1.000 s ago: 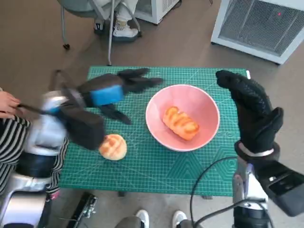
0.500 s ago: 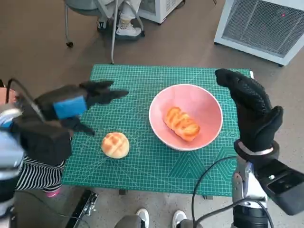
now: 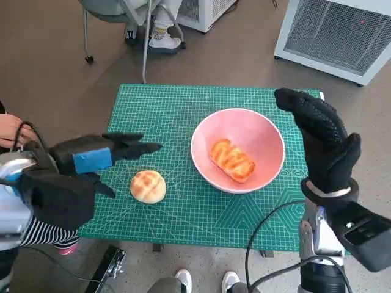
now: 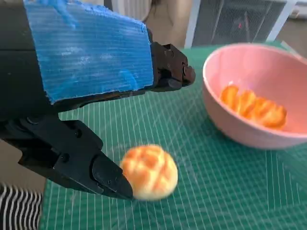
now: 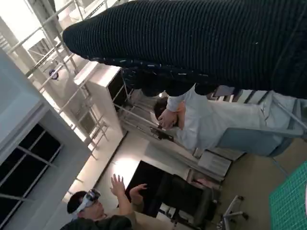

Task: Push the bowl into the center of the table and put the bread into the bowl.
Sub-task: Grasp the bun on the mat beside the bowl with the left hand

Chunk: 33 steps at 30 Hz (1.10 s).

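A pink bowl (image 3: 264, 137) (image 4: 225, 86) stands on the green cutting mat (image 3: 177, 104), right of its middle. A long braided bread (image 3: 232, 160) (image 4: 253, 106) lies inside it. A round golden bun (image 3: 147, 186) (image 4: 149, 171) lies on the mat left of the bowl. My left hand (image 3: 95, 155) (image 4: 86, 91) hovers open just left of the bun, fingers spread and pointing toward it, holding nothing. My right hand (image 3: 321, 137) (image 5: 201, 43) stands upright and open by the bowl's right rim, apart from it.
A person's hand (image 3: 8, 131) and striped sleeve (image 3: 36, 231) show at the left edge. Chair legs and feet (image 3: 153, 30) are beyond the table's far side. A white grilled unit (image 3: 333, 33) stands at the back right. People (image 5: 192, 120) appear in the right wrist view.
My left hand has drawn back from the bowl's left rim toward the table's left front and now sits beside the bun. The right hand has held its place.
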Motion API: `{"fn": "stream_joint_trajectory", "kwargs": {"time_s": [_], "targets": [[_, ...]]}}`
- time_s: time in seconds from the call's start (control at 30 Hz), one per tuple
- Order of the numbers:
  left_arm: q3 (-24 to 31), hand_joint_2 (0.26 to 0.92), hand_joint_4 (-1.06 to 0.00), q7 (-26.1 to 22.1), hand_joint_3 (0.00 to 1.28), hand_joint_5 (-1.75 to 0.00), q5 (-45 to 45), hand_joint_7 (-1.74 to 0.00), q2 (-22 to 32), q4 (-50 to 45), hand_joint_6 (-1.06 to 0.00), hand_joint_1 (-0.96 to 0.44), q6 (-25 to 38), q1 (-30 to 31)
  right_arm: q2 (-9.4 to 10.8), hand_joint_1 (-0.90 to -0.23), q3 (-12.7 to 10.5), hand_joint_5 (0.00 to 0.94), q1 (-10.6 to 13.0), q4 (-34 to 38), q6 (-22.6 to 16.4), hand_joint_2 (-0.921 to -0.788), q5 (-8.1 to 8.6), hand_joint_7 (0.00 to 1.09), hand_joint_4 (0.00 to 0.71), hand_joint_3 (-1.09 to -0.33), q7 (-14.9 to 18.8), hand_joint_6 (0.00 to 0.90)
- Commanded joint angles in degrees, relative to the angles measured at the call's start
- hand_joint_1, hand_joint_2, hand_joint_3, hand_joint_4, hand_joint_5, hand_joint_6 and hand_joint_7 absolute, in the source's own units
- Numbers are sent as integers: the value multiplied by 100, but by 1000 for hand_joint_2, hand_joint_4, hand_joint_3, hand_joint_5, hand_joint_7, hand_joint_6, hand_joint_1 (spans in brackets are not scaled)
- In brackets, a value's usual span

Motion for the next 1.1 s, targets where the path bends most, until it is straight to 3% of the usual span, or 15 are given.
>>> {"fn": "stream_joint_trajectory", "kwargs": {"time_s": [0.03, 0.4, 0.6, 0.8, 1.03, 1.1], "targets": [[-224, 741, -148, 76, 4, -7, 113, -9, -168, 172, -222, 87, 33, 109, -84, -669, -5, 0, 48, 69, 96, -921, 70, 433, 140, -702, 97, 61], [-705, 745, -176, 451, 5, -9, 531, -17, -559, 1048, -262, 34, -331, 31, -186, -669, -33, 0, 89, 12, 177, -921, 180, 436, 138, -703, 158, 60], [-953, 745, -213, 830, 5, -18, 915, -27, -759, 1536, -300, 27, -614, -64, -204, -669, -36, 0, 111, -36, 205, -921, 157, 438, 138, -703, 138, 60], [-1294, 768, -381, 1538, 17, -29, 1634, -44, -968, 2183, -431, 34, -1017, -208, -215, -670, -43, 0, 126, -80, 234, -921, 146, 440, 138, -702, 127, 59], [-1490, 824, -647, 2197, 40, -106, 2314, -162, -1032, 2424, -686, 71, -1176, -258, -205, -671, -48, 3, 149, -120, 257, -921, 142, 442, 145, -702, 117, 57], [-1477, 862, -757, 2252, 63, -135, 2371, -575, -1010, 2362, -677, -84, -1202, -241, -206, -671, -55, 4, 155, -124, 258, -921, 150, 442, 146, -701, 118, 56]]}}
